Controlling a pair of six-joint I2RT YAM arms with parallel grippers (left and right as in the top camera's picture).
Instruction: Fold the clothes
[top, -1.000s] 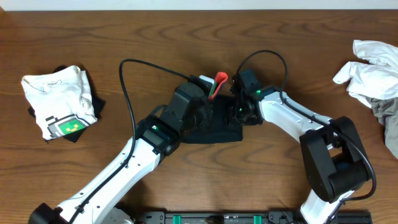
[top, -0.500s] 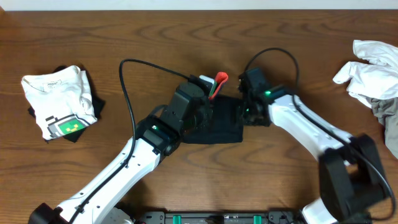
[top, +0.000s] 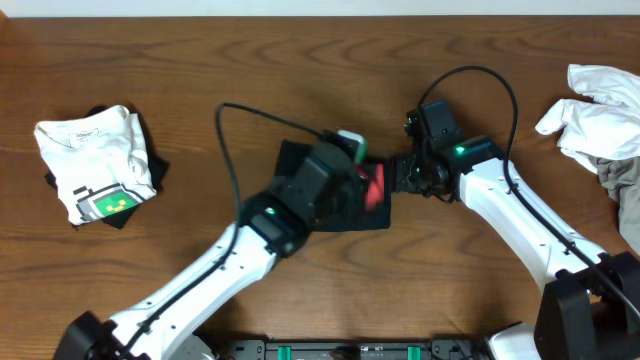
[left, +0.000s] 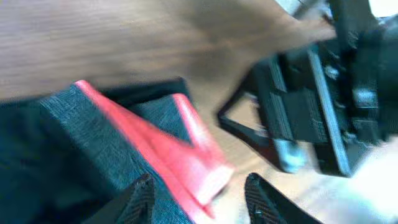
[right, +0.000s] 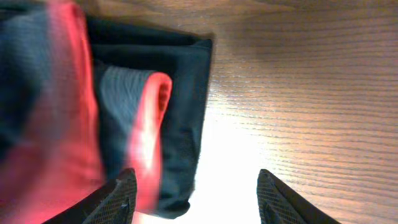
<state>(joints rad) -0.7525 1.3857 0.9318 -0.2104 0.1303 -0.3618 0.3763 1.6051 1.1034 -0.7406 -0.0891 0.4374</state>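
A dark garment (top: 296, 160) with a red trim (top: 377, 187) lies folded at the table's middle. My left gripper (top: 362, 190) hovers over its right part, open; in the left wrist view (left: 199, 200) the red trim (left: 180, 152) and dark cloth (left: 87, 134) lie just ahead of the fingers. My right gripper (top: 402, 176) is open and empty just off the garment's right edge; in the right wrist view (right: 199, 200) the dark cloth (right: 186, 81) and red fold (right: 149, 124) lie by the left finger, with bare wood between the fingers.
A folded white shirt (top: 92, 160) with a green print rests on a dark item at the left. A crumpled pile of white and grey clothes (top: 600, 120) lies at the right edge. The right arm's body (left: 323, 106) is close to the left gripper.
The right gripper drew back to the right, off the garment. The left arm swung right over the garment, and the raised red part is now falling onto it.
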